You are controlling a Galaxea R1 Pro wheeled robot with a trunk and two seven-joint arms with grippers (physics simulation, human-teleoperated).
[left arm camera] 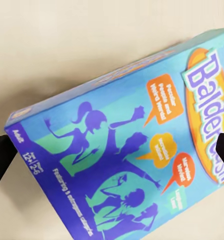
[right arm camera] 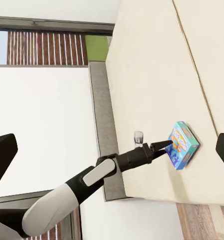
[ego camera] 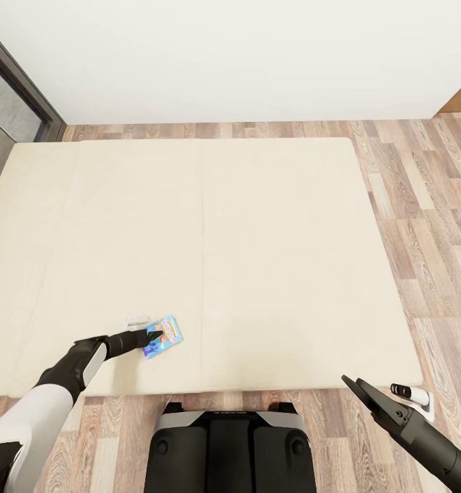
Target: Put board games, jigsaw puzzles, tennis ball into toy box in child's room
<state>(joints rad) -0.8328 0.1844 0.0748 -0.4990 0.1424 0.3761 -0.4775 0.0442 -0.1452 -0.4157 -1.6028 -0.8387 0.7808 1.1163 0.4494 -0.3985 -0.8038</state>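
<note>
- Your left gripper (ego camera: pixel 155 335) reaches over the blue board game (ego camera: pixel 164 336) on the beige bed (ego camera: pixel 257 239), fingers spread either side, not clamped.
- Your right gripper (ego camera: pixel 350 383) hangs released beside the bed.

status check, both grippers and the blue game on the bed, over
Left gripper open, jaws straddling the blue board game, not closed on it. Right gripper open, empty, off the bed. Nothing in the way.

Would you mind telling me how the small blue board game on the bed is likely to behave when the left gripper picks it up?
The blue board game looks like a stiff printed carton, so it should probably keep its shape. Its glossy face may be slippery between the fingers. About as big as the left gripper, it is likely light, and lying flat on the bed, it should not roll.
</note>
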